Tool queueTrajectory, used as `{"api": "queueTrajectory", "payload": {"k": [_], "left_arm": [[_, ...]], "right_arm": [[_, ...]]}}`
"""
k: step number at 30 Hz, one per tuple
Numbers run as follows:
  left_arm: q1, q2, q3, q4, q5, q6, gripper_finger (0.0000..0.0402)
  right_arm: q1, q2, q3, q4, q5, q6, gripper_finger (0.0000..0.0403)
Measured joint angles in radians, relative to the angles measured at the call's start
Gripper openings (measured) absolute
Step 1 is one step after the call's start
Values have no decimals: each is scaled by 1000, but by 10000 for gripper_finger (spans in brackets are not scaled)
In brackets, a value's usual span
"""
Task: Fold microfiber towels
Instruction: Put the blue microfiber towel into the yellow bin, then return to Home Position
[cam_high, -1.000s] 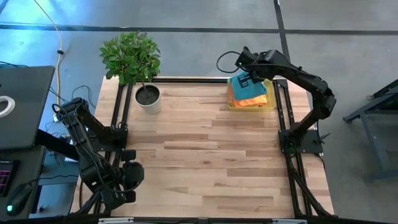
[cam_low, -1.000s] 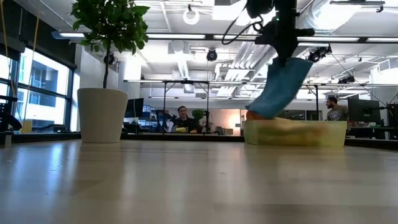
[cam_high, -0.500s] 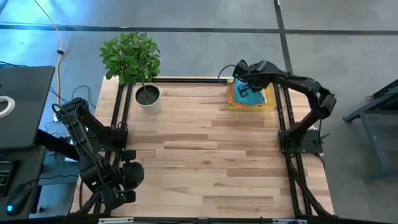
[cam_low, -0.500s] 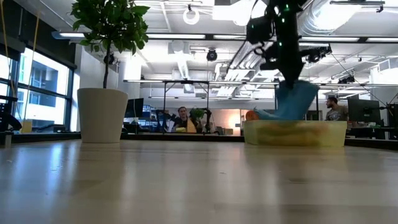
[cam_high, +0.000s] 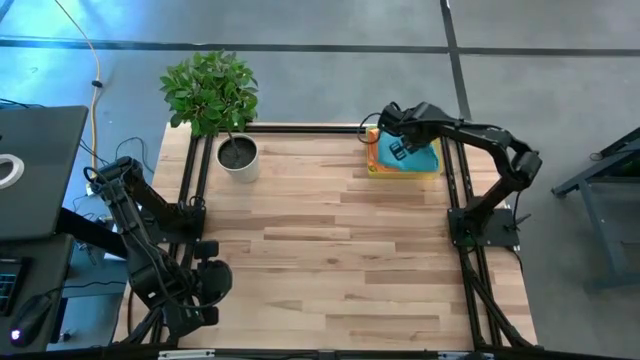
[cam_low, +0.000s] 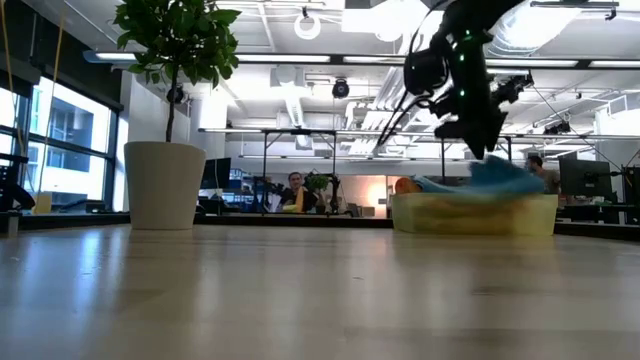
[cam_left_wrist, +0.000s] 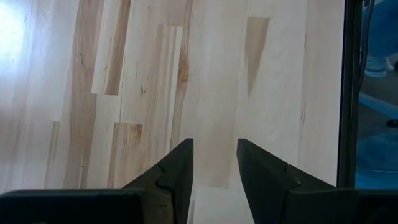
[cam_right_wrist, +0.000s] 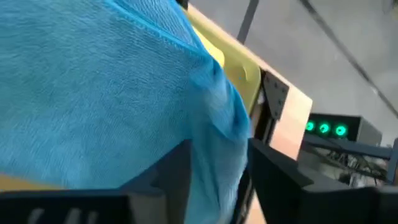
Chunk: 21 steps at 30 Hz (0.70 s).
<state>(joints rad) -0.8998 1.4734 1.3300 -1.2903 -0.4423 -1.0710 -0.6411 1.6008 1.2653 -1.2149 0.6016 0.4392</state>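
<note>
At the table's far right corner, the right gripper sits low over the yellow tray, its two fingers parted with a fold of the blue towel lying between them — not clamped, as far as the wrist view shows. The blue towel lies on top of the pile in the tray, over an orange towel whose edge shows at the left. Judged step: setting a towel on the stack. Done well, the fingers should open fully and lift straight up, so that the fuzzy pile does not snag and drag the fold askew. The left gripper waits, fingers apart and empty, at the near left corner.
</note>
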Motion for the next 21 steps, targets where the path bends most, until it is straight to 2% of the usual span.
{"api": "queueTrajectory", "payload": {"k": [4, 9, 15, 21], "left_arm": [[24, 0, 0, 0, 0, 0, 115], [70, 0, 0, 0, -1, 44, 115], [118, -8, 0, -29, 9, 87, 115], [127, -40, 0, -129, 10, 79, 115]], "right_arm": [[5, -3, 78, -171, -49, -13, 171], [70, -42, 104, -301, -36, -22, 172], [194, -234, -7, -213, -38, -53, 172], [319, -548, -282, 41, -133, 44, 172]]}}
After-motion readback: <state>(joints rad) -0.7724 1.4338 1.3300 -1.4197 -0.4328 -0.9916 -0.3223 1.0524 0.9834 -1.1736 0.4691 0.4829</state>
